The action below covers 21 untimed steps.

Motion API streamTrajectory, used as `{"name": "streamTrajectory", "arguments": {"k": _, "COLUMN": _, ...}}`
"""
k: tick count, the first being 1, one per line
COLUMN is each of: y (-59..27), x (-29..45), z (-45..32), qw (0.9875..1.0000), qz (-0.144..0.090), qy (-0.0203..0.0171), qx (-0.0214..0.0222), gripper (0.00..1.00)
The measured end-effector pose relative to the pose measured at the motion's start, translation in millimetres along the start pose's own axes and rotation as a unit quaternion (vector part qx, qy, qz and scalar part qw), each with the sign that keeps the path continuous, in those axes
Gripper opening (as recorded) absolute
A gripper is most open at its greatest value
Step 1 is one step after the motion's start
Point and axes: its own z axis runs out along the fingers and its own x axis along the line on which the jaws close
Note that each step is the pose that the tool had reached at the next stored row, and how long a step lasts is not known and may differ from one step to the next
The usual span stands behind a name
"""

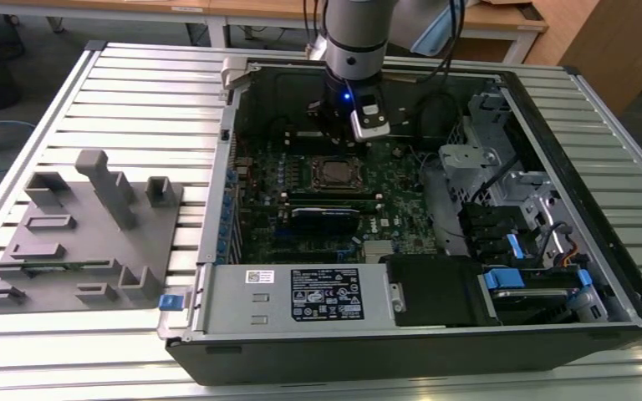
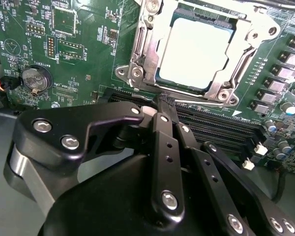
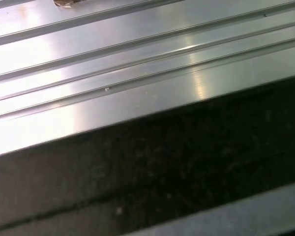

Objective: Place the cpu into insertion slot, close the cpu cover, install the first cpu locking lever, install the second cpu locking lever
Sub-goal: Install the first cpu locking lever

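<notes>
Currently, the cpu (image 2: 196,49) lies flat in the insertion slot (image 2: 129,72), dull metal top facing up. It is square, so it has no long axis, and its edges run parallel to the socket frame. The cpu cover (image 2: 148,46) lies down around it, with the chip top showing through the square cut-out. Whether the locking levers are latched cannot be told. In the second wrist view the tool (image 2: 163,104) stands just beside the socket frame's edge that faces the long black memory slots (image 2: 221,128). Its black fingers (image 2: 166,142) are drawn together to a narrow tip and hold nothing. The green motherboard (image 2: 88,49) carries white printed markings and a round coin cell (image 2: 35,78) near one of its edges. In the exterior view the arm (image 1: 349,42) reaches down into the open computer case (image 1: 410,355). The case lies on its side on the slatted metal desk (image 1: 131,75). The socket sits toward the far edge of the board. A black-and-white label (image 1: 327,292) is fixed to the metal box along the case's near wall. A grey fixture block (image 1: 87,251) rests near the desk's edge at the exterior view's left.
</notes>
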Motion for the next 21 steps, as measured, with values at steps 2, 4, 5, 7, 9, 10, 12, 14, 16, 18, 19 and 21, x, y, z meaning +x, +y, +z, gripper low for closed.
{"name": "streamTrajectory", "arguments": {"k": 2, "y": 0.2, "x": 0.1, "z": 0.4, "qw": 1.0, "qz": 0.0, "qy": -0.0002, "qx": 0.0, "gripper": 0.11}}
{"name": "streamTrajectory", "arguments": {"k": 4, "y": 0.5, "x": 0.2, "z": 0.6, "qw": 1.0, "qz": 0.0, "qy": -0.0002, "qx": -0.0001, "gripper": 0.11}}
{"name": "streamTrajectory", "arguments": {"k": 5, "y": 0.5, "x": 0.2, "z": 0.6, "qw": 1.0, "qz": 0.0, "qy": -0.0002, "qx": -0.0001, "gripper": 0.11}}
{"name": "streamTrajectory", "arguments": {"k": 7, "y": 0.6, "x": 0.0, "z": 0.6, "qw": 1.0, "qz": 0.0, "qy": -0.0002, "qx": -0.0001, "gripper": 0.11}}
{"name": "streamTrajectory", "arguments": {"k": 9, "y": 0.8, "x": -0.4, "z": 0.7, "qw": 1.0, "qz": 0.001, "qy": -0.0003, "qx": -0.0001, "gripper": 0.11}}
{"name": "streamTrajectory", "arguments": {"k": 10, "y": 0.9, "x": -0.6, "z": 0.7, "qw": 1.0, "qz": 0.001, "qy": -0.0003, "qx": 0.0, "gripper": 0.11}}
{"name": "streamTrajectory", "arguments": {"k": 12, "y": 1.1, "x": -1.0, "z": 0.7, "qw": 1.0, "qz": 0.002, "qy": -0.0004, "qx": -0.0001, "gripper": 0.11}}
{"name": "streamTrajectory", "arguments": {"k": 14, "y": 1.2, "x": -1.1, "z": 0.8, "qw": 1.0, "qz": 0.002, "qy": -0.0004, "qx": -0.0001, "gripper": 0.11}}
{"name": "streamTrajectory", "arguments": {"k": 16, "y": 1.2, "x": -1.1, "z": 0.8, "qw": 1.0, "qz": 0.002, "qy": -0.0004, "qx": -0.0001, "gripper": 0.11}}
{"name": "streamTrajectory", "arguments": {"k": 18, "y": 1.7, "x": -1.1, "z": 0.8, "qw": 1.0, "qz": 0.002, "qy": -0.0004, "qx": 0.0, "gripper": 0.11}}
{"name": "streamTrajectory", "arguments": {"k": 19, "y": 2.0, "x": -1.0, "z": 0.8, "qw": 1.0, "qz": 0.002, "qy": -0.0004, "qx": 0.0, "gripper": 0.11}}
{"name": "streamTrajectory", "arguments": {"k": 21, "y": 2.6, "x": -0.7, "z": 0.9, "qw": 1.0, "qz": 0.003, "qy": -0.0005, "qx": 0.0, "gripper": 0.11}}
